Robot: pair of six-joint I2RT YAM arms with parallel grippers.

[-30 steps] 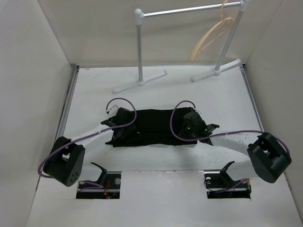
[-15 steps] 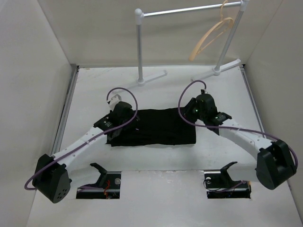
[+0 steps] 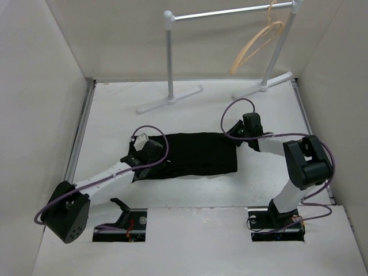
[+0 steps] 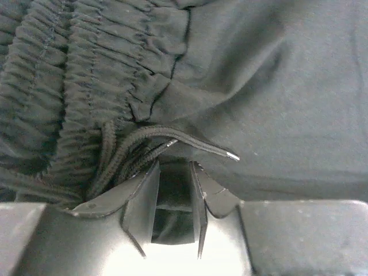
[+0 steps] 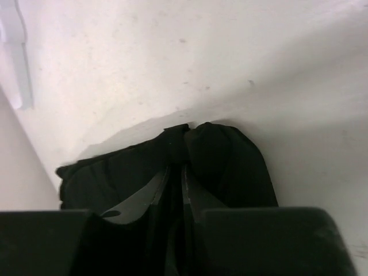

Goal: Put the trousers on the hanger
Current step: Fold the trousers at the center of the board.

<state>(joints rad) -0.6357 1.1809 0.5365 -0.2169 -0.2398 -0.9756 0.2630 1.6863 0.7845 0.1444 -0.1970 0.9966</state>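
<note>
The black trousers (image 3: 192, 154) lie folded flat in the middle of the table. My left gripper (image 3: 150, 152) is at their left end, and in the left wrist view its jaws (image 4: 174, 168) are partly open over dark fabric at the gathered waistband (image 4: 69, 75), beside the drawstring (image 4: 195, 145). My right gripper (image 3: 240, 131) is at the trousers' far right corner, and in the right wrist view (image 5: 175, 168) it is shut on a bunched fold of the trousers (image 5: 224, 155). The tan hanger (image 3: 257, 45) hangs on the rack at the back right, away from both grippers.
The white tubular rack (image 3: 169, 57) stands at the back, its two flat feet (image 3: 170, 99) on the table behind the trousers. White walls enclose the left, right and back. Two cut-outs in the front ledge (image 3: 121, 221) hold the arm bases.
The right arm has folded in, and its gripper moved to the far right corner of the trousers. The left gripper drew back slightly toward me along the waistband end.
</note>
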